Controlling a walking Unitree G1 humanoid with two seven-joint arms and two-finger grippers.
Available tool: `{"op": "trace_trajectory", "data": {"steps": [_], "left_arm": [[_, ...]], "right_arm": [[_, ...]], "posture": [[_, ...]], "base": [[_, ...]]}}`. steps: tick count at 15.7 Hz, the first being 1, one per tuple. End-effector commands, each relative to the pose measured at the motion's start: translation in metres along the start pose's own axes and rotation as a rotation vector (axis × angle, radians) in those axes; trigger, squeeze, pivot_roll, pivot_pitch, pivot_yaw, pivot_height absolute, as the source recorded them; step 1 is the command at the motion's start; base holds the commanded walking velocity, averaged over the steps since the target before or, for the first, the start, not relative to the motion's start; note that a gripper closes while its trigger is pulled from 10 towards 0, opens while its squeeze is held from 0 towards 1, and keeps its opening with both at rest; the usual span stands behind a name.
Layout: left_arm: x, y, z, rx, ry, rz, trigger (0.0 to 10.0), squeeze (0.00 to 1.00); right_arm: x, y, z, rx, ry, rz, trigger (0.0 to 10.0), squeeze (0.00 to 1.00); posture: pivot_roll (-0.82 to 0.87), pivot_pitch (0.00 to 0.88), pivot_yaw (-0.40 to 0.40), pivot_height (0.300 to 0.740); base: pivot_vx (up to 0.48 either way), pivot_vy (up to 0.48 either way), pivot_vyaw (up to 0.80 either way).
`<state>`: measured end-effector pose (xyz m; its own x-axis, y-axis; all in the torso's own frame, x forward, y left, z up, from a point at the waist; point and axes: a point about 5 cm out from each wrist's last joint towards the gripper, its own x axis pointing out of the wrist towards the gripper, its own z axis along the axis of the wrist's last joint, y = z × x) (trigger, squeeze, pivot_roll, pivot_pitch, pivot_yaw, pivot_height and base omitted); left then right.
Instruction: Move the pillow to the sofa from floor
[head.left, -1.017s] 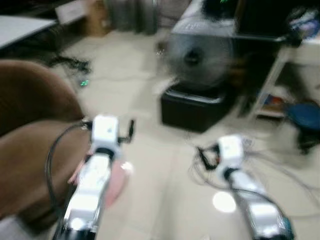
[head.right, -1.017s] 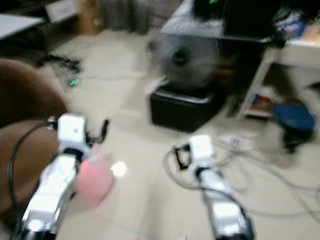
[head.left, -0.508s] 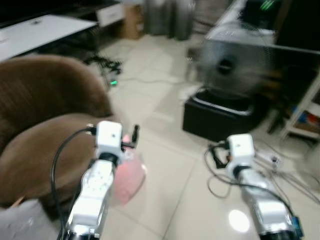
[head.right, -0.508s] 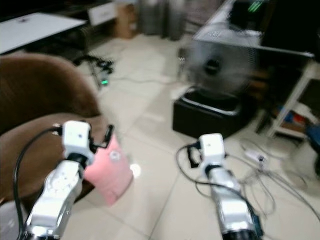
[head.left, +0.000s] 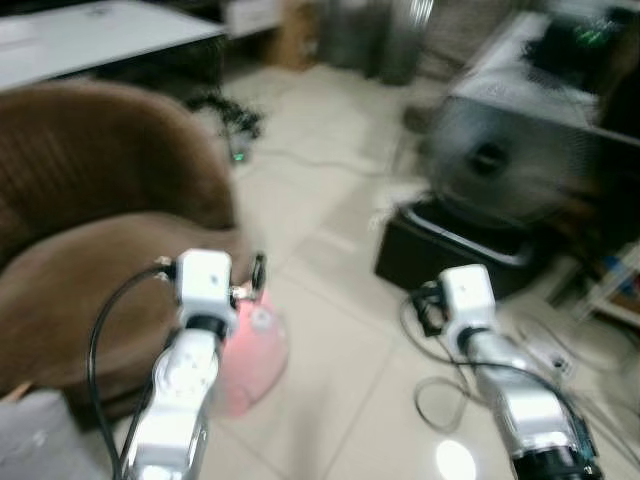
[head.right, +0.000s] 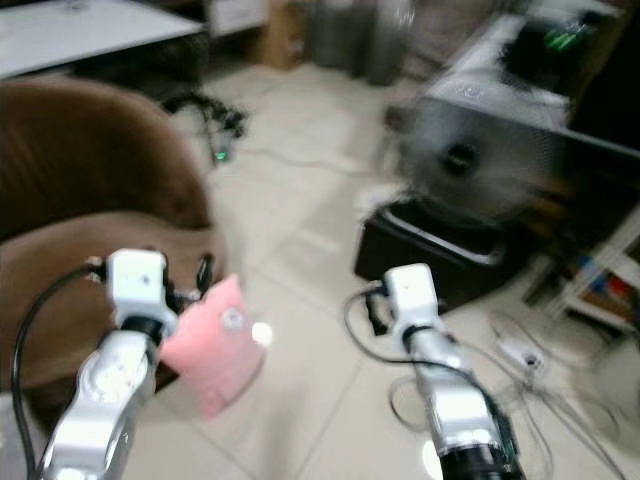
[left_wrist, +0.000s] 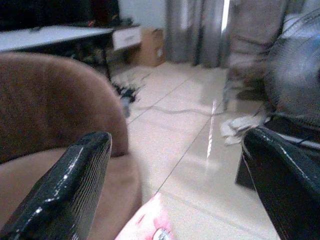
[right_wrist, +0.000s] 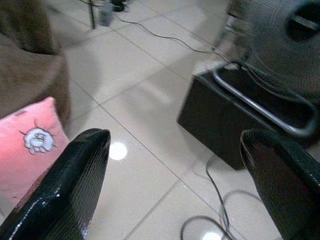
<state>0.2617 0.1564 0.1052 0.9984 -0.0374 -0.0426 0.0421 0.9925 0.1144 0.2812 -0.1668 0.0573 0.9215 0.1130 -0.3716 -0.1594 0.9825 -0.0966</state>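
leaning pink pillow (head.right: 215, 345) against brown sofa (head.right: 80, 200)

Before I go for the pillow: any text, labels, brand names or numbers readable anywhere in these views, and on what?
No readable text anywhere.
Pink pillow: a small white cartoon patch, no letters that I can make out.
Cardboard box by the curtain: too blurred to show any print.
Fan and its black base: no label legible.
Green lights on the device behind the fan: blurred glow, not readable as characters.

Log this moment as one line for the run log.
pillow: on floor against sofa | left gripper: open, above pillow | right gripper: open, empty | step: approaching
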Motion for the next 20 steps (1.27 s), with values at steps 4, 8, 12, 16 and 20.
{"op": "trace_trajectory", "data": {"steps": [4,8,12,16,20], "left_arm": [[0.002,0.01,0.004,0.034,-0.009,0.024,10.0,0.0],[0.006,0.009,0.007,0.056,-0.017,-0.006,10.0,0.0],[0.012,0.006,0.005,0.064,-0.004,-0.05,10.0,0.0],[0.012,0.008,0.004,0.057,0.003,-0.04,10.0,0.0],[0.011,0.015,-0.003,0.011,0.029,0.008,10.0,0.0]], "right_arm": [[0.006,0.014,0.008,0.002,-0.032,0.043,10.0,0.0],[0.007,0.014,0.004,0.023,-0.029,0.022,10.0,0.0],[0.003,0.015,0.0,0.03,-0.031,-0.004,10.0,0.0],[0.006,0.012,0.004,0.046,-0.061,-0.009,10.0,0.0],[0.01,0.016,0.008,-0.013,-0.065,0.028,10.0,0.0]], "posture": [[0.06,0.0,-0.041,0.74],[0.04,0.0,-0.006,0.74],[0.02,0.0,0.029,0.74],[0.03,0.0,0.024,0.74],[0.04,0.0,0.008,0.74]], "base": [[0.422,0.0,0.8],[0.425,0.0,0.8],[0.422,0.0,0.6],[0.394,0.0,0.0],[0.0,0.0,0.0]]}}
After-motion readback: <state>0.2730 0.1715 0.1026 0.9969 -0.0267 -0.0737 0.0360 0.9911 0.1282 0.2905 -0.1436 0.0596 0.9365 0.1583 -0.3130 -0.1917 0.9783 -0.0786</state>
